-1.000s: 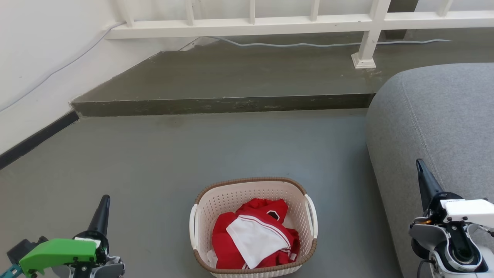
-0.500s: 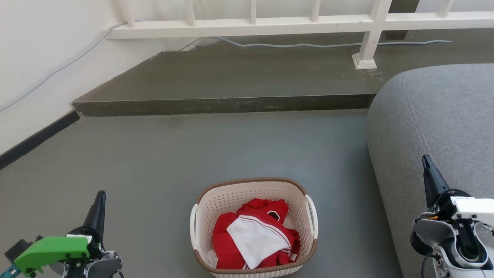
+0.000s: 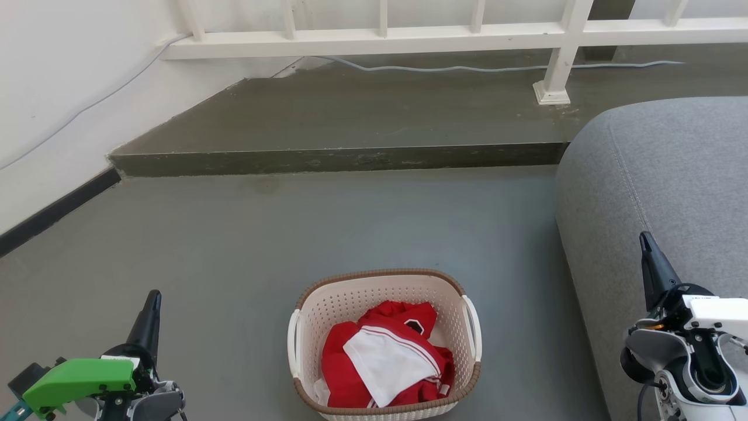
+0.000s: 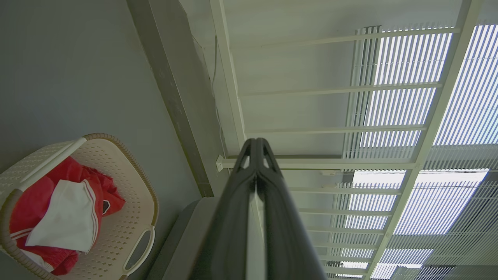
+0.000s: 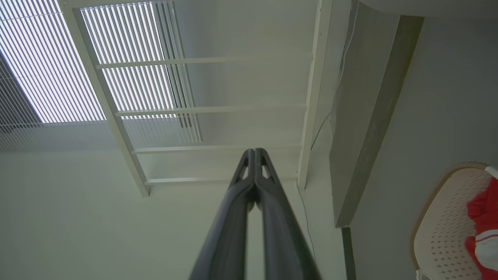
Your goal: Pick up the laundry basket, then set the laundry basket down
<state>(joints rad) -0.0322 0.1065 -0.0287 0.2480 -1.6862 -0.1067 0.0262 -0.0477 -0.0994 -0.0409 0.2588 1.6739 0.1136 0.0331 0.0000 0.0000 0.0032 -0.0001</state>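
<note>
We see a home, most likely a living area: a grey fabric sofa [image 3: 660, 193] stands on a smooth grey floor [image 3: 292, 228], and a laundry basket [image 3: 350, 304] holds red and white clothes [image 3: 385, 356]. A white railing [image 3: 362, 40] runs along a raised step [image 3: 333, 158], with slatted blinds [image 4: 404, 89] over the windows behind it.

L arm low, lower left of head view. left claw [image 3: 153, 297] points up, tilted slightly right, fingers pressed together, tips touching, nothing btwn. green wrist cover [image 3: 82, 377] below it. R arm lower right. right claw [image 3: 645, 241] points up, tilted slightly left, fingers together, empty. Both wrist views: tips meet.
</note>
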